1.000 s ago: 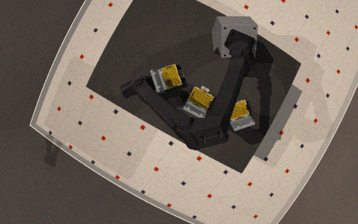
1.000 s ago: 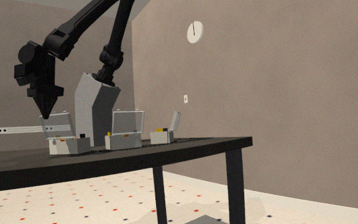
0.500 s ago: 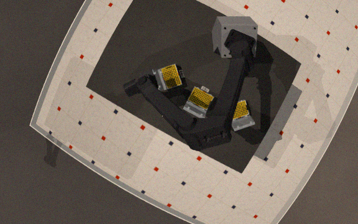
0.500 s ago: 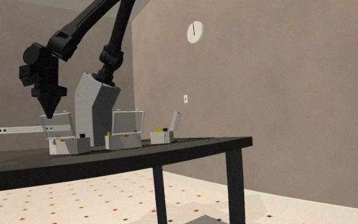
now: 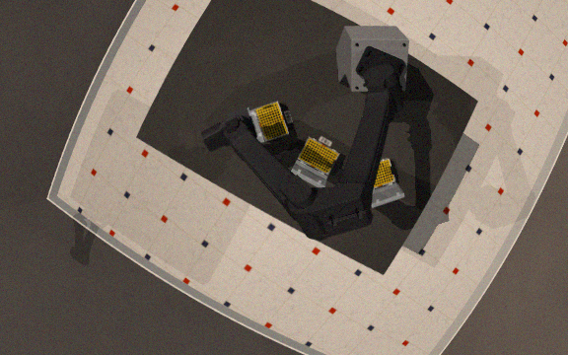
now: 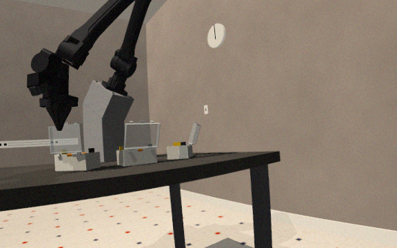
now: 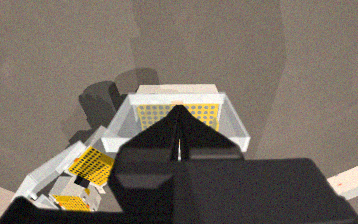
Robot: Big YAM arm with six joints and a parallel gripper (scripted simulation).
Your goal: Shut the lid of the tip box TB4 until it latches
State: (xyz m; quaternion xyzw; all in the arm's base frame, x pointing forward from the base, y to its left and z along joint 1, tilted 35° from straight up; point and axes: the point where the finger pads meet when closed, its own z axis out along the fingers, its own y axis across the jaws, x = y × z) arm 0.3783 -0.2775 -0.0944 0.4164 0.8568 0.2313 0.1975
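Three grey tip boxes with yellow tip racks stand flat on the black bench, each with its clear lid raised. In the exterior view they are the left box [image 6: 77, 160], the middle box [image 6: 137, 156] and the right box [image 6: 179, 151]. I cannot read which one is TB4. My gripper [image 6: 59, 127] is shut on nothing and points straight down, its tip at the top edge of the left box's upright lid [image 6: 65, 138]. In the wrist view the gripper tip [image 7: 179, 109] sits over that box's rack. From above, this box [image 5: 270, 121] lies beside my wrist.
The grey arm base pedestal [image 6: 105, 120] stands just behind the left and middle boxes. The middle box [image 5: 316, 158] and right box [image 5: 385, 179] lie partly under my arm links. The bench's front edge runs close in front of the boxes.
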